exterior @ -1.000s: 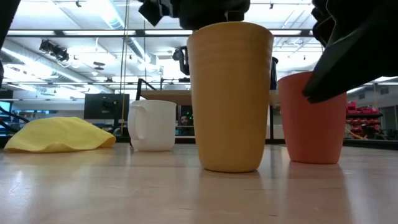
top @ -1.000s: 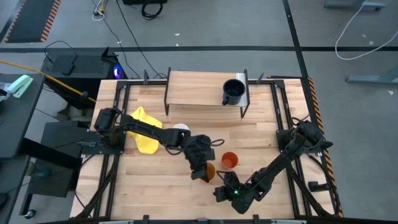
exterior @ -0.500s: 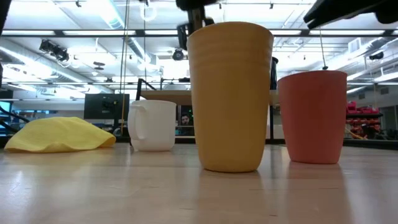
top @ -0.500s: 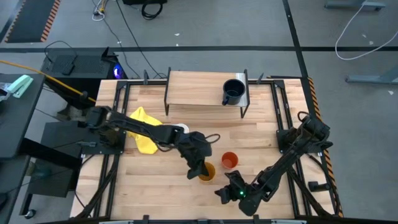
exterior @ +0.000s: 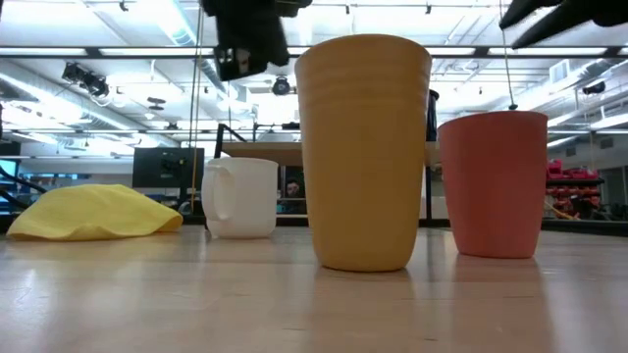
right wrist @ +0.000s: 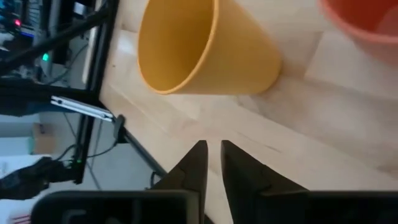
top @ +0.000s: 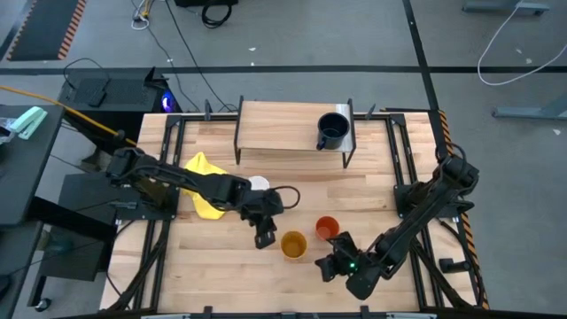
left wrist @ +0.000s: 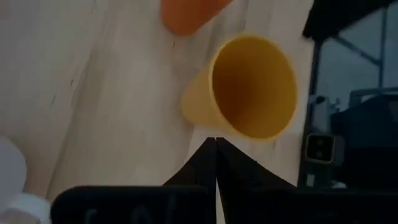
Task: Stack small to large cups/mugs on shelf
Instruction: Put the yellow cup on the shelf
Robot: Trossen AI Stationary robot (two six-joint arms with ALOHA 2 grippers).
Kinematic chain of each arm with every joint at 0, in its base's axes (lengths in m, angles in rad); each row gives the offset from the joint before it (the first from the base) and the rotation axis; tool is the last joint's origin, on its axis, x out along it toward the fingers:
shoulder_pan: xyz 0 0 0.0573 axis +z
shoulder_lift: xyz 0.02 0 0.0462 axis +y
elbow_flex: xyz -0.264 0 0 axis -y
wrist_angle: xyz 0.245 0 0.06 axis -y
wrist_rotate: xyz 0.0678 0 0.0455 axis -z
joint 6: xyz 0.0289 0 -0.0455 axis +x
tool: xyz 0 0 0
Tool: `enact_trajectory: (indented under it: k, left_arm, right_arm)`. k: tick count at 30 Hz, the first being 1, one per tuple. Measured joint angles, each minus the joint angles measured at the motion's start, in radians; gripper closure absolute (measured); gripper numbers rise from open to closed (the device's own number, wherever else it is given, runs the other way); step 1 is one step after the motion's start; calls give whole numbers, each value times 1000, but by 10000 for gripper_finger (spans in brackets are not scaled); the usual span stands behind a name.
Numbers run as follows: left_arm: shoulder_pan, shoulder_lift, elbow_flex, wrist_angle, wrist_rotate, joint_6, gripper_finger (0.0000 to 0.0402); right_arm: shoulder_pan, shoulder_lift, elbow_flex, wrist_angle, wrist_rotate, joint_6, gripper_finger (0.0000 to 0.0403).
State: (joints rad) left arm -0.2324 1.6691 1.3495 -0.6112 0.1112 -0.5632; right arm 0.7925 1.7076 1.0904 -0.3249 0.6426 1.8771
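Slatted wooden desk (top: 221, 266) under an open workshop with ceiling strip lights, grey floor all round. Since a second ago: left gripper (top: 263, 239) off the yellow-orange cup (top: 293, 244), drawn back toward the yellow cloth (top: 205, 193) and now just beside the cup rather than over it, fingers (left wrist: 202, 163) pressed together, holding nothing. Right gripper (top: 330, 266) shifted slightly, now near the desk's front edge just in front of the orange-red cup (top: 327, 228), fingers (right wrist: 198, 163) a narrow slit apart with nothing between them. Yellow-orange cup upright on the desk, unmoved; orange-red cup upright just beside it, apart, unmoved. Dark mug (top: 332, 131) unmoved on the shelf (top: 275, 128), at its end by the pale ribbed strip. White mug (top: 258, 183) partly covered by the left arm from above, shown whole in the low view (exterior: 242, 197), beside the cloth. Orange-red cup cut off at the edge in both wrist views. Both grippers mere dark shapes at the top of the low view
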Motion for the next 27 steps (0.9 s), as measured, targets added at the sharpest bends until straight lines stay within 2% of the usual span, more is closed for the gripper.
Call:
enact_trajectory:
  k: [6, 11, 15, 20, 27]
  left_arm:
    - [3, -3, 8, -41, -30, 1, 364]
    - [14, 27, 116, -208, -69, 68, 355]
    - [19, 53, 206, -262, -83, 108, 354]
    - [20, 124, 293, -298, -65, 140, 354]
    - [18, 265, 421, -467, -54, 184, 353]
  right_arm:
    - [-6, -15, 0, -50, -32, 1, 333]
    - [-6, -15, 0, -53, -34, -2, 332]
    - [-6, -15, 0, -58, -34, -3, 331]
    - [-4, -15, 0, -65, -34, -3, 331]
    - [-4, -15, 0, -89, -71, -3, 331]
